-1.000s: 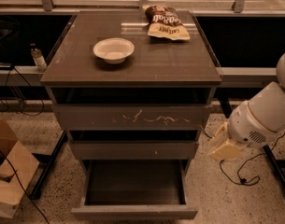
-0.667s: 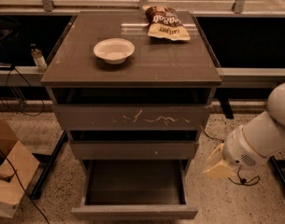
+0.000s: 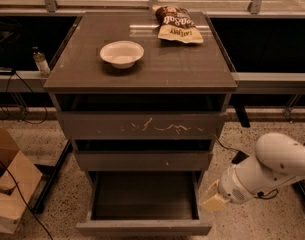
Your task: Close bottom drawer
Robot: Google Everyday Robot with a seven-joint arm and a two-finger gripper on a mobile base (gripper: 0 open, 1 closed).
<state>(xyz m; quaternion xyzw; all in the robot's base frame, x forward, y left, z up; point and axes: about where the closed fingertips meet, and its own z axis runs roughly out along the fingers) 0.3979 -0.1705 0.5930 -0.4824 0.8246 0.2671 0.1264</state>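
The bottom drawer (image 3: pixel 143 227) of the grey-brown cabinet is pulled out wide toward me, showing its dark tray interior (image 3: pixel 142 194); its plain flat front runs along the lower edge of the view. My white arm comes in from the right, and the gripper (image 3: pixel 211 202) sits low beside the drawer's right side wall, near its front corner. It looks close to or touching that side. Above the open drawer are a shallow front with a tiny pale speck (image 3: pixel 143 160) and a taller front with pale scratch marks (image 3: pixel 142 125).
On the cabinet top (image 3: pixel 192 69) stand a white bowl (image 3: pixel 122 53) and a chip bag (image 3: pixel 176 24). A cardboard box (image 3: pixel 9 184) sits on the floor at left, with cables. A small bottle (image 3: pixel 40 61) stands on the left ledge. Cables lie on the floor at right.
My arm and gripper have dropped lower and moved left, from beside the middle drawer level down to the open bottom drawer's right side. The drawer has not moved.
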